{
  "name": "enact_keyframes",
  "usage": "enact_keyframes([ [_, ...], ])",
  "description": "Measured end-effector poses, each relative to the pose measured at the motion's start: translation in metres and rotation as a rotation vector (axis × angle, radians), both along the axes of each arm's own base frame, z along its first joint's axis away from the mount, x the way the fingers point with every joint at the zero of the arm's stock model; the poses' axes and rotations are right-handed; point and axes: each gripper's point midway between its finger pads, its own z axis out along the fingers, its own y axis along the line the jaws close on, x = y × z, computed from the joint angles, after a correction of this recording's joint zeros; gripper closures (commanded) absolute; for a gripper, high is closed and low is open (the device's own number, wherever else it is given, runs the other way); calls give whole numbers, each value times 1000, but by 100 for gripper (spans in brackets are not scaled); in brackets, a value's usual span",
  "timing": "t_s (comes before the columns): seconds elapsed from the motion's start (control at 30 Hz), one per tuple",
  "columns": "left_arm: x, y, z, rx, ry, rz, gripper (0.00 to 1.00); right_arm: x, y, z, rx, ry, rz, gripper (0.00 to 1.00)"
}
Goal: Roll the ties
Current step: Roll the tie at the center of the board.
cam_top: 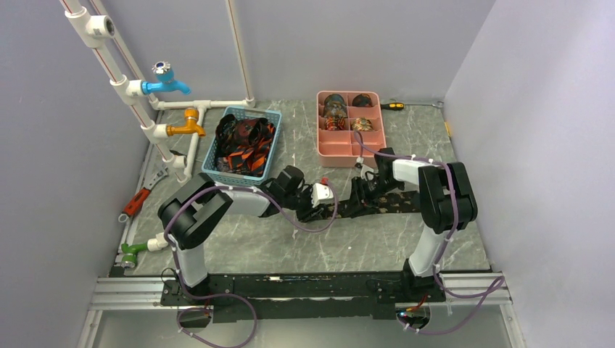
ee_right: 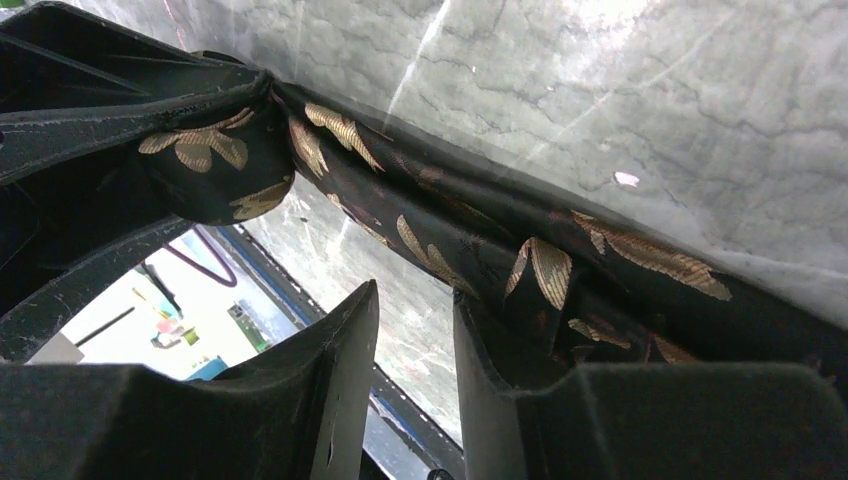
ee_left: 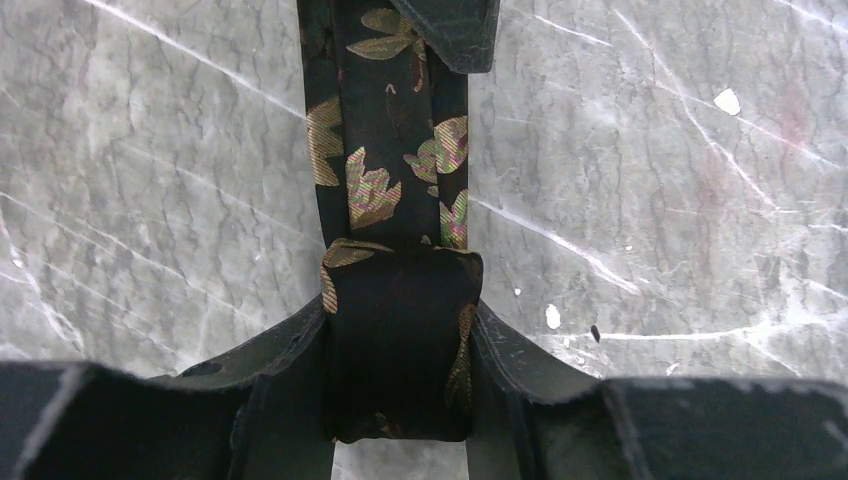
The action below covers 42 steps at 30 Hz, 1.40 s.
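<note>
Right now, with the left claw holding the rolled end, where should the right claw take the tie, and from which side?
I would take the strip of the tie a little beyond the coil, from above, with the fingers across its narrow width. It lies straight on the table, and both long edges look free.

Top external: high above 6 o'clock edge, faces down toward 12 o'clock, far, whole table (cam_top: 239, 246) in view. Left wrist: close, straight down on tie (ee_left: 395, 150). Right wrist: closer, low, oblique along same tie. All share tie.
</note>
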Motion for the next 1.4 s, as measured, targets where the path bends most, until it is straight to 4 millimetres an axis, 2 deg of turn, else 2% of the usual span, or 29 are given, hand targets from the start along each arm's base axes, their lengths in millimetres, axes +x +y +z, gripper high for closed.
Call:
enact_keyframes([
  [0.17, 0, 2, -1, 5, 27, 34, 53, 1, 1, 0, -5, 1, 5, 61],
  [0.37, 1, 2, -2, 9, 26, 42, 53, 2, 8, 7, 10, -22, 23, 52],
  [0.57, 1, 2, -2, 14, 15, 34, 52, 18, 35, 42, 104, -154, 13, 45],
  [0.67, 1, 2, -3, 17, 11, 34, 52, 19, 51, 50, 149, -163, 19, 44],
  [0.87, 1, 2, -3, 19, 7, 34, 52, 13, 69, 36, 171, -82, 26, 46],
  [1.0, 1, 2, -3, 21, 6, 35, 52, 12, 76, 28, 170, -47, 32, 57],
  [1.13, 1, 2, -3, 21, 5, 36, 52, 15, 81, 30, 178, -49, 40, 61],
  [1.27, 1, 2, -3, 21, 5, 36, 52, 16, 85, 32, 192, -46, 53, 58],
  [1.4, 1, 2, -3, 21, 5, 36, 52, 13, 88, 34, 206, -34, 56, 50],
])
